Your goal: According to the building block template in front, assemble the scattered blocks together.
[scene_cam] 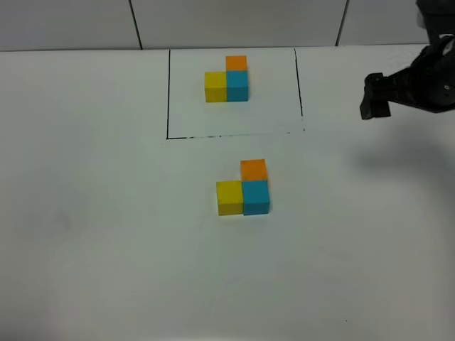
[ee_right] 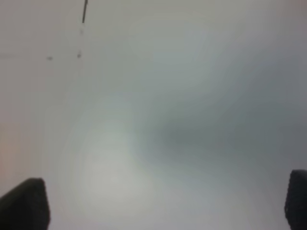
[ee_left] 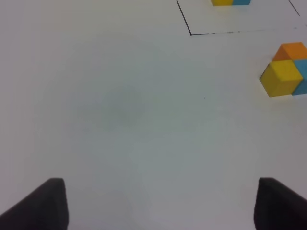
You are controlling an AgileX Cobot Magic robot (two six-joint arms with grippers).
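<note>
The building block template (scene_cam: 227,79) lies at the back inside a thin black rectangle (scene_cam: 168,92): a yellow and a blue cube side by side, with an orange one behind the blue. The scattered blocks rest together mid-table in the same L shape: yellow (scene_cam: 229,197), sky-blue (scene_cam: 256,197) and orange (scene_cam: 253,170), sides touching. The left wrist view has them at its edge, yellow (ee_left: 280,79) nearest. My left gripper (ee_left: 160,206) is open over bare table, well away from them, and does not show in the exterior view. My right gripper (scene_cam: 375,96) hovers open at the far right, empty.
The white table (scene_cam: 106,213) stretches wide around the blocks. A tiled wall (scene_cam: 242,21) runs along the back edge. In the right wrist view a short piece of the black frame line (ee_right: 84,12) shows above blurred table surface.
</note>
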